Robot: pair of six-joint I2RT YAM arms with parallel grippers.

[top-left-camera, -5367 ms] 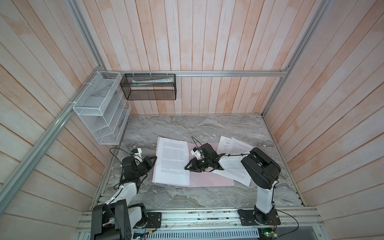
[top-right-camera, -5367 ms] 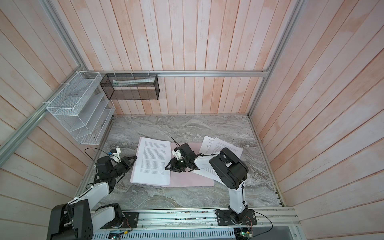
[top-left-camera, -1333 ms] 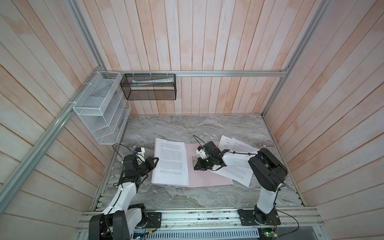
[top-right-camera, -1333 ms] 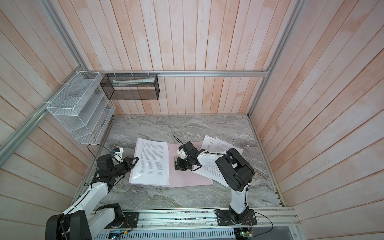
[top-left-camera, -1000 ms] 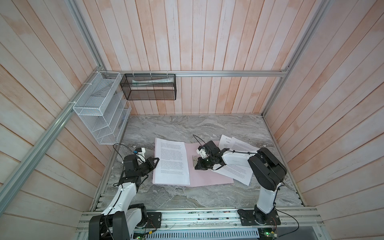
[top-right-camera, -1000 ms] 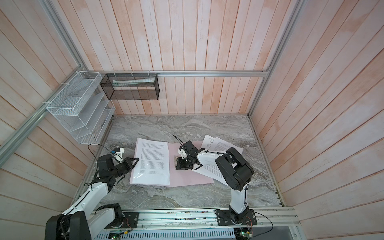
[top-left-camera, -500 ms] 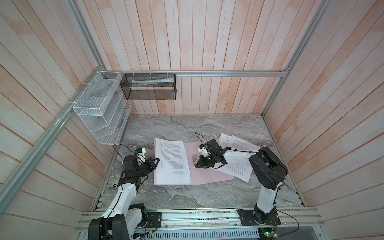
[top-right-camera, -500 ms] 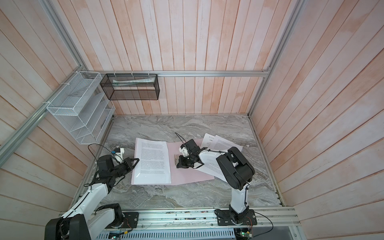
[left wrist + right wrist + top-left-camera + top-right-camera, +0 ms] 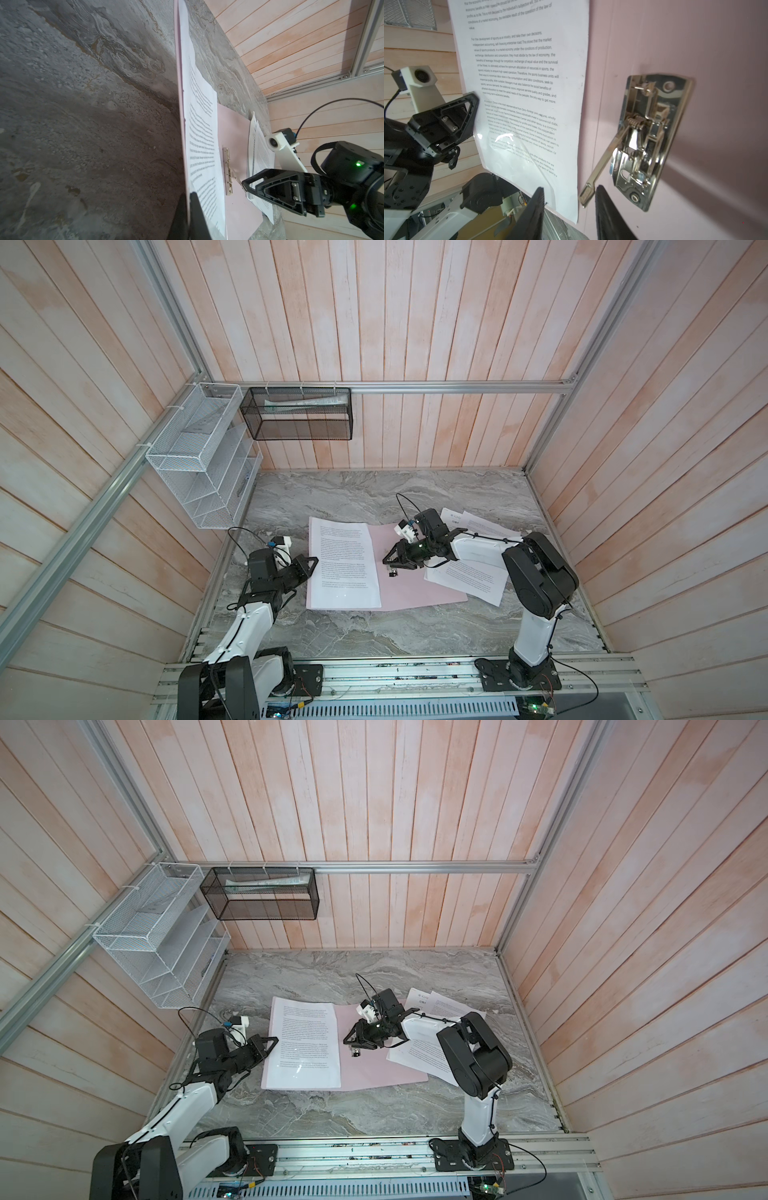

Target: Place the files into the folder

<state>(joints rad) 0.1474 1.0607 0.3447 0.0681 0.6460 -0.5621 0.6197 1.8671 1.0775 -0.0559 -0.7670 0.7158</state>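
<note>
Grey marble-pattern worktop [image 9: 353, 497], boxed in by pale wood-plank walls. Thin pale pink card folder [image 9: 411, 589] [image 9: 374, 1069] lies open and flat about mid-worktop, between the two arms. One white paper sheet printed with dense black text [image 9: 343, 568] [image 9: 303, 1044] lies on the folder's left half and covers nearly all of it. The other loose printed white sheets [image 9: 469, 580] [image 9: 424, 1056] lie fanned toward the worktop's right edge. Their near corner overlaps the folder's right margin, and the right arm passes above them. Left gripper [image 9: 311, 562] [image 9: 188, 195] is at the folder's left edge. Its jaws are closed on that edge, with a pink strip running between them in the left wrist view. I cannot tell whether the sheet on top is pinched too. Right gripper [image 9: 388, 564] [image 9: 570, 187] hangs low over the folder's middle, jaws apart. The small silver metal clip [image 9: 391, 571] [image 9: 652, 133] is fixed to the pink card just right of the covering sheet. The clip's flat lever [image 9: 606, 162] is tilted up off the card, and its tip sits in the gap between the right jaws, close beside one of them. I cannot tell whether it touches. White wire-mesh tiered rack [image 9: 199, 464] and black wire-mesh basket [image 9: 297, 418] hang on the walls above the far left corner.
</note>
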